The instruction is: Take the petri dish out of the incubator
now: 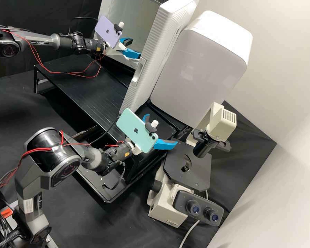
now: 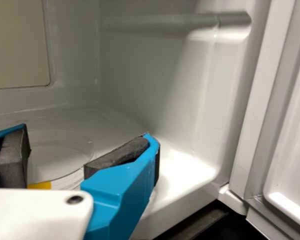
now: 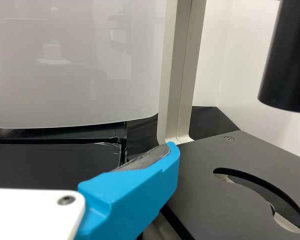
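Observation:
A clear petri dish [image 2: 60,159] lies flat on the white floor inside the incubator [image 1: 203,65], whose door [image 1: 162,48] stands open. My left gripper [image 2: 82,136] is inside the chamber, and its dark pads [image 2: 115,156] are open at the dish's two sides. In the high view that left gripper [image 1: 131,48] sits at the incubator's opening, at the end of the far arm. My right gripper [image 1: 160,136] hangs open beside the incubator's near corner, over the edge of the microscope stage [image 3: 230,170]. It holds nothing, and one blue finger [image 3: 140,185] shows in its wrist view.
A white microscope [image 1: 182,193] with a black stage [image 1: 187,168] stands in front of the incubator, at the right. The incubator rests on a low black shelf [image 1: 86,89]. A ridge runs along the right wall of the chamber. Black cloth covers the bench.

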Tool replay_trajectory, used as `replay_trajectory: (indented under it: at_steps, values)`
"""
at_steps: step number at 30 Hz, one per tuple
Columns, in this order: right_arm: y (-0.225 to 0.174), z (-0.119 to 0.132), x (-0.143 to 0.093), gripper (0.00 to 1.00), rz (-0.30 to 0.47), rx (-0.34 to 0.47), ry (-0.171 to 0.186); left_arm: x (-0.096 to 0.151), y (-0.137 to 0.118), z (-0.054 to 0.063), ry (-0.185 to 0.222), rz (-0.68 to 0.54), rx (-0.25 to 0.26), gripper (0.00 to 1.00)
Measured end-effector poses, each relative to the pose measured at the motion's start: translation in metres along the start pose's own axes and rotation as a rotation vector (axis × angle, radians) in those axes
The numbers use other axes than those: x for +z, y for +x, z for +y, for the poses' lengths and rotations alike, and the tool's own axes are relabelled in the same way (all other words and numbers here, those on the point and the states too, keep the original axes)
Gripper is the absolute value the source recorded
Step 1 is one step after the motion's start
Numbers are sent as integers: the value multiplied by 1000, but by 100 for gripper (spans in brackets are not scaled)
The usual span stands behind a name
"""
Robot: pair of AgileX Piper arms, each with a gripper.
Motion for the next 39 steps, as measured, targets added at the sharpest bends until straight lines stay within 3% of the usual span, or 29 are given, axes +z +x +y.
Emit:
replay_trajectory:
  at_steps: [16, 25, 30, 39]
  values:
    - [0, 0, 0, 100, 0, 0, 0, 1, 0, 0, -17, 1, 2, 100]
    - [0, 0, 0, 100, 0, 0, 0, 11, -2, 16, -12, 43, -12, 100]
    - [0, 0, 0, 100, 0, 0, 0, 15, -3, 23, 26, 48, -1, 100]
    - [0, 0, 0, 100, 0, 0, 0, 17, -3, 24, 84, 58, 6, 100]
